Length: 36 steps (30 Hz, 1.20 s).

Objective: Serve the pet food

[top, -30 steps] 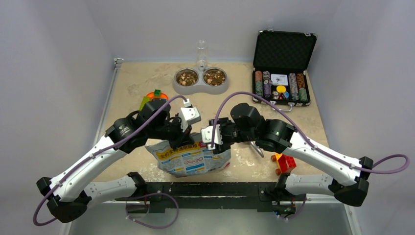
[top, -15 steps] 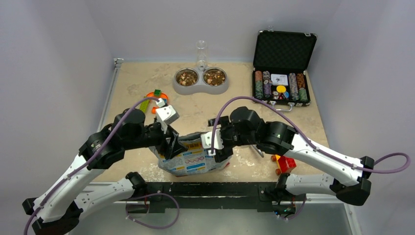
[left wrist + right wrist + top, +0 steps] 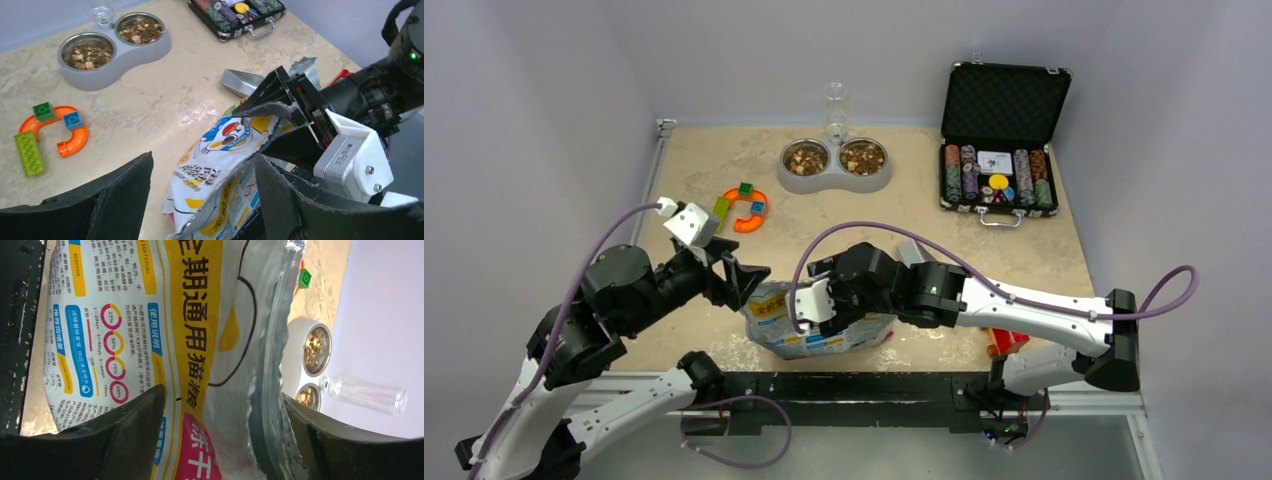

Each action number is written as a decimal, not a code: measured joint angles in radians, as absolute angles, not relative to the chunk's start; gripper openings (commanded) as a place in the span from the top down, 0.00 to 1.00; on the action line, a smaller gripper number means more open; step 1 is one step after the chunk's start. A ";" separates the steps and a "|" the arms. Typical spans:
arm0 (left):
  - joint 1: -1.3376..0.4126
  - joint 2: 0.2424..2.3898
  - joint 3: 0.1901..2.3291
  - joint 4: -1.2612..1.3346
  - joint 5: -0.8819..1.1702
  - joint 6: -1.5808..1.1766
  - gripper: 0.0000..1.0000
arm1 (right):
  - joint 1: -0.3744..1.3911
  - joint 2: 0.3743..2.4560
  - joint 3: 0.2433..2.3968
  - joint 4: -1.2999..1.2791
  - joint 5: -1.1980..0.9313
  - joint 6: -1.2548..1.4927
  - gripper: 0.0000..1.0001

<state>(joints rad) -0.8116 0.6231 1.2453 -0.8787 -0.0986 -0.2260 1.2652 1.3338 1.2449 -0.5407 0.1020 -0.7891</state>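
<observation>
the left pincer (image 3: 202, 160) is released, its black fingers spread wide. the white, pink and yellow printed foil bag (image 3: 834, 335) lies just ahead of it and is wider than the gap, and nothing is gripped. the right pincer (image 3: 222, 394) is also spread. the bag's upper part passes between its jaws, but they do not press on it, which reads as a loose bracket rather than a hold. with a pincer on each side, the bag sits roughly upright and sagging at the near edge of the beige, speckled, stone-look bench (image 3: 904, 215). this placement probably keeps its torn mouth facing up so nothing spills.

the small brown and tan dry kibble pellets (image 3: 807, 158) are well ahead of both pincers. they fill the two round steel cups of the grey plastic double feeder (image 3: 834, 180) towards the far side of the bench, so the serving looks largely done. whether more pellets remain inside the bag is hidden.

the bag is thin, glossy and crinkled, with a silvery inner lining at its ragged edge. it would probably buckle rather than stand firm. a dull silver metal scoop (image 3: 240, 81) lies flat on the bench just beyond the right pincer. the pellets are rough, matt and irregular, and the steel cups are smooth and shiny.
</observation>
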 measured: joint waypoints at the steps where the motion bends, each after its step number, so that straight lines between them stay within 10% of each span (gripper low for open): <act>1: -0.812 0.618 1.241 -0.876 -0.080 -0.225 0.22 | 1.265 1.330 1.244 -0.540 0.106 -0.791 0.34; 16: -0.884 0.778 1.097 -0.825 0.178 -0.112 0.21 | 1.225 1.303 1.340 -0.697 -0.057 -0.813 1.00; 24: -0.911 0.770 1.038 -0.730 0.176 -0.063 0.31 | 1.163 1.317 1.388 -0.786 -0.192 -0.825 1.00; 29: -0.934 0.803 1.013 -0.693 0.189 -0.002 0.72 | 1.125 1.322 1.411 -0.805 -0.226 -0.804 0.52; 36: -0.944 0.808 1.010 -0.682 0.207 0.045 1.00 | 1.106 1.246 1.318 -0.781 -0.165 -0.810 0.34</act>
<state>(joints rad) -0.9440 0.8082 1.0103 -0.6819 0.2073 0.0452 1.1057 1.2461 1.3178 -0.7811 -0.1654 -0.8097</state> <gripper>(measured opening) 0.065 0.635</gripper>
